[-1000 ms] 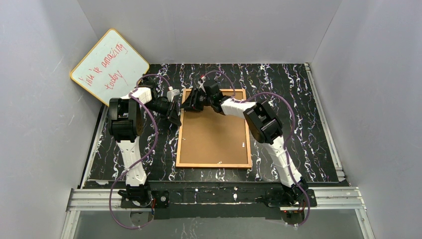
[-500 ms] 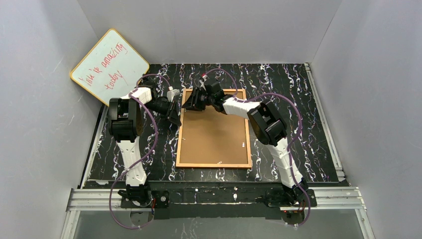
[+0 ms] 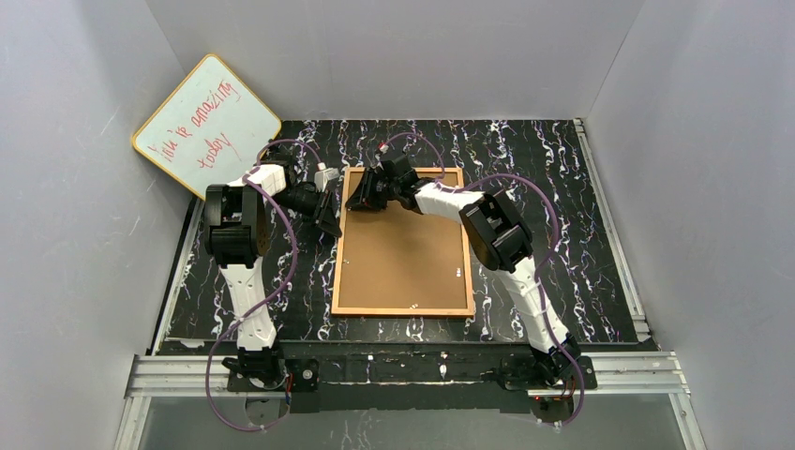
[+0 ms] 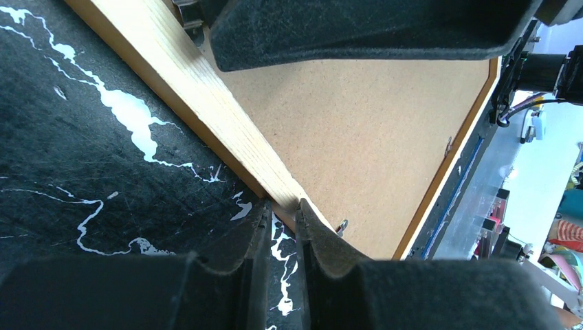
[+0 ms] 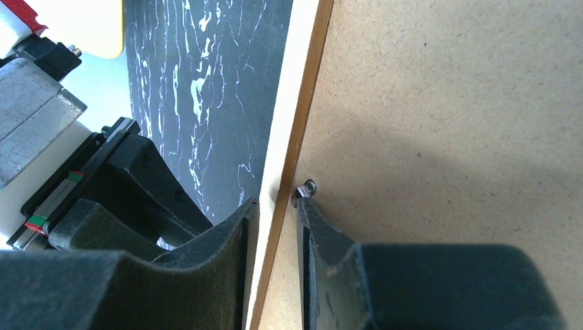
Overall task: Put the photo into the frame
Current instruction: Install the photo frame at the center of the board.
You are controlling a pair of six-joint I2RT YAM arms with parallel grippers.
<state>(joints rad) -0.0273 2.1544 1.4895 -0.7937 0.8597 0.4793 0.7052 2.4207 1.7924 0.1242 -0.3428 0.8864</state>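
The frame lies flat with its brown fibreboard back up on the black marbled table. My left gripper sits at the frame's left edge about halfway along. In the left wrist view the left gripper is closed down to a narrow slit, its tips nipping the wooden rim. My right gripper is at the far left corner. Seen from the right wrist, that gripper straddles the rim: one finger outside, the other on the backing beside a small metal tab, with slim gaps. The photo is out of view.
A yellow-edged whiteboard with red handwriting leans in the far left corner. Grey walls close in three sides. Small metal tabs sit along the frame's right and near edges. An aluminium rail runs along the near edge at the arm bases.
The right gripper has lowered slightly near the frame's far left corner, and its jaws have narrowed round the rim. The left arm has not moved.
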